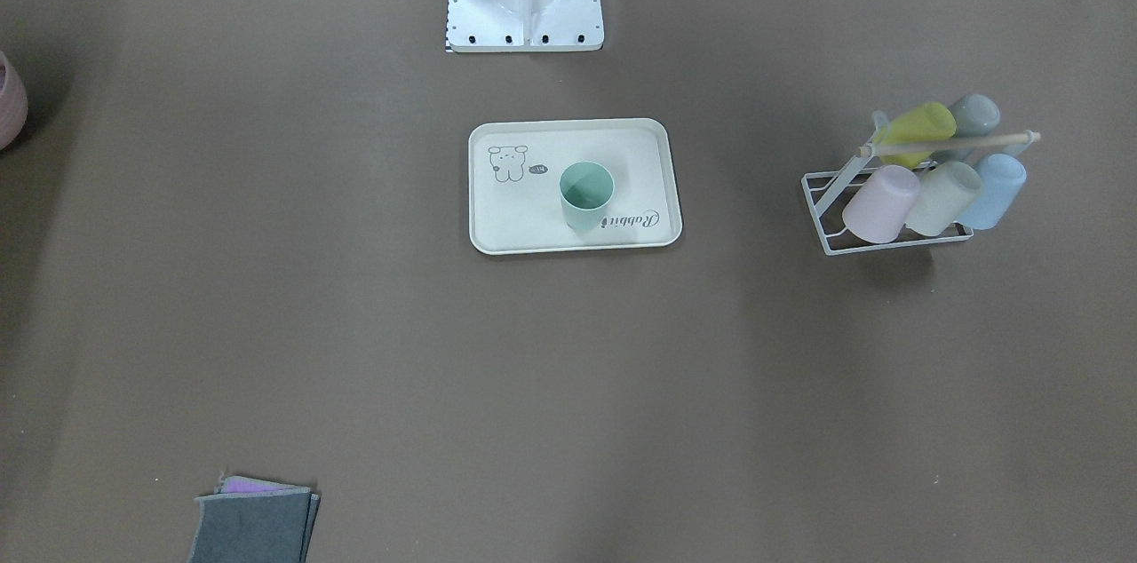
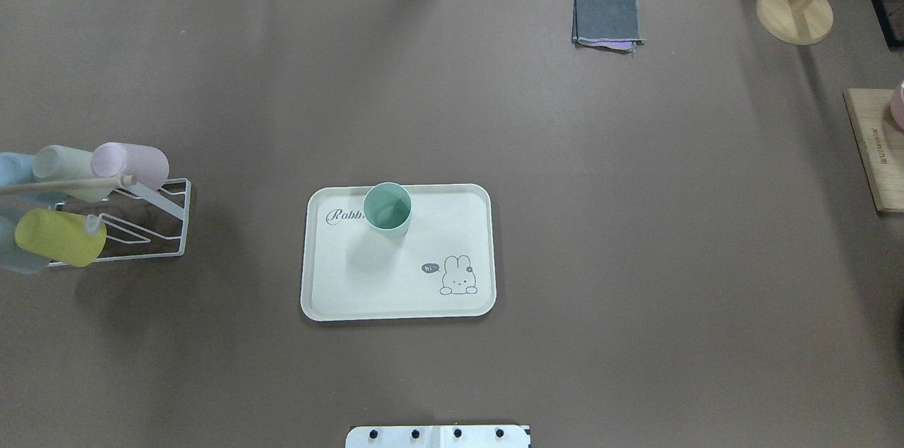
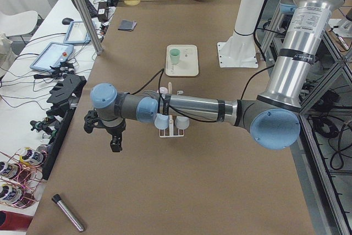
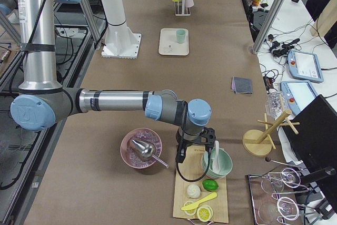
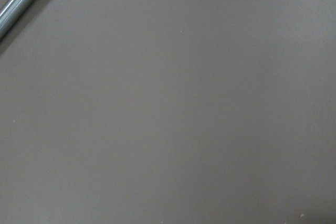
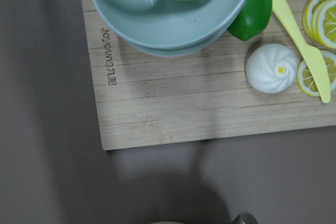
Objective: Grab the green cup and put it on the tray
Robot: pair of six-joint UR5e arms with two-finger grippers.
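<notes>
On tray, by far rim: green cup, upright. Left pincer, right pincer: spread or pressed, cannot tell.

"What do the arms look like?"

"Silver tubes, light blue caps, a black cable. The left gripper is black. White base, black screws."

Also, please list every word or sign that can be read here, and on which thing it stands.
"Rabbit": script on the tray, next to the green cup.
"hi": in a small speech bubble by the animal drawing on the tray.
"joyoung...": printed on the wooden board; its last letters are unclear.
Nothing else can be read.
</notes>
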